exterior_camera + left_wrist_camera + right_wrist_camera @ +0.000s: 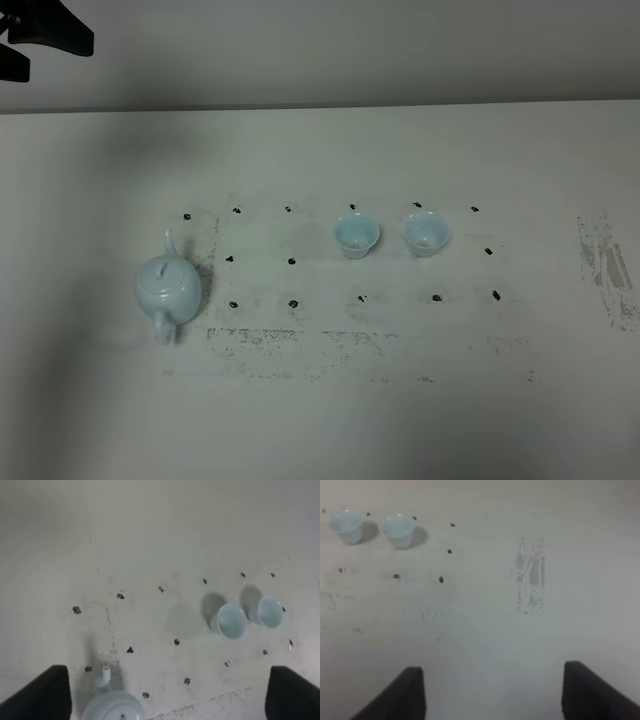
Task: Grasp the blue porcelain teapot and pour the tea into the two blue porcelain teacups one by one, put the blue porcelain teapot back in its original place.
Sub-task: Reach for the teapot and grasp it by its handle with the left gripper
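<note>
Two teacups (356,236) (425,233) stand side by side, teapot (168,288) well apart.

The pale, scuffed bench (320,430) is dotted with black marks (292,262). The blue porcelain teapot (168,287) stands just before the left claw (167,690); beyond it, well apart, the nearer teacup (357,236) and farther teacup (425,233) stand side by side

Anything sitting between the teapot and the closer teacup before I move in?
No object stands there. In the exterior high view, the stretch from the teapot to the nearer teacup is bare table with only small black marks.
</note>
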You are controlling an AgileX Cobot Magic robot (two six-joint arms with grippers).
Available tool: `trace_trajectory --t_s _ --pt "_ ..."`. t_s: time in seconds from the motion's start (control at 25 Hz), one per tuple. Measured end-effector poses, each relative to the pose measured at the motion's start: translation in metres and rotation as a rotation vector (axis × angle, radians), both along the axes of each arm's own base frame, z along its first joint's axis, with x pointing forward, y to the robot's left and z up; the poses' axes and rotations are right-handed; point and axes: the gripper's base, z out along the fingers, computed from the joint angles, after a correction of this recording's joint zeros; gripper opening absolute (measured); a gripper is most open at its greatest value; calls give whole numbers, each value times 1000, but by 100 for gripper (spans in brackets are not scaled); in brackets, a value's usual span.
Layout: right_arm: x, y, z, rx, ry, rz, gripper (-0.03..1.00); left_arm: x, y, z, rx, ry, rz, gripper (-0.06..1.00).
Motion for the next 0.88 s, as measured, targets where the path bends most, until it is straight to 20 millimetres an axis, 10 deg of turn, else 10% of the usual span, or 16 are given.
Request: trace_trajectory --t_s 0.64,0.88 --pt "0 0 0 1 0 0 56 0 1 -1 20 12 6 75" --pt "0 0 0 1 -2 -1 56 -4 -45 -5 99 27 -107 75"
